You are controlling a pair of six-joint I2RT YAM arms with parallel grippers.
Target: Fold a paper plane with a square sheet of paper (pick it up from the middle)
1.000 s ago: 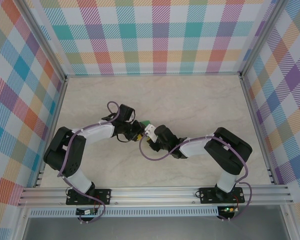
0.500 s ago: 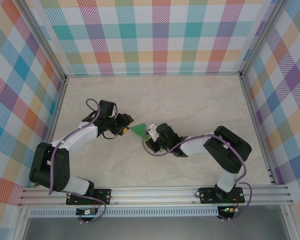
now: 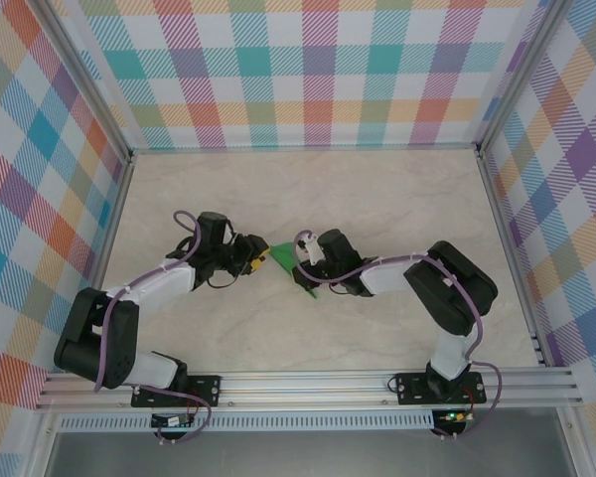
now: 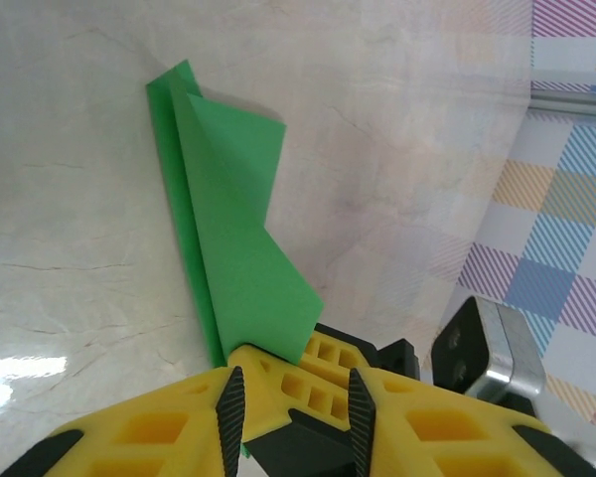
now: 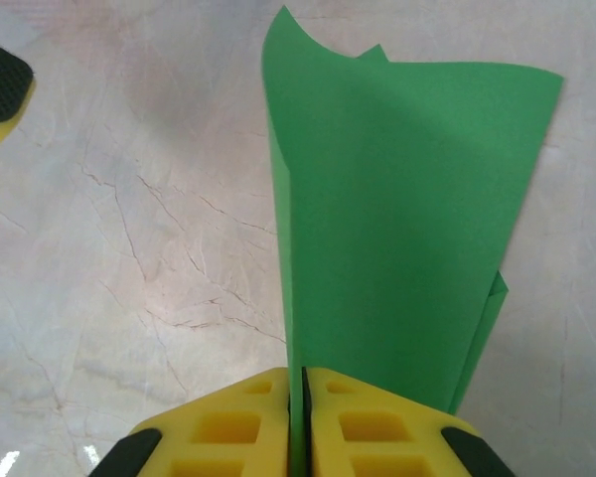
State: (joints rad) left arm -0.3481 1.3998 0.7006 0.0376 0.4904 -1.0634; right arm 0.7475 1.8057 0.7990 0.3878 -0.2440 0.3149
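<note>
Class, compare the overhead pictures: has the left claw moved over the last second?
Yes. The left claw has shifted slightly left, toward the left wall's aluminium rail.

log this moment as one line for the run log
right tool: shut on folded green paper | left tool: jaws apart, close beside the paper | paper: creased, layered, over mid table
</note>
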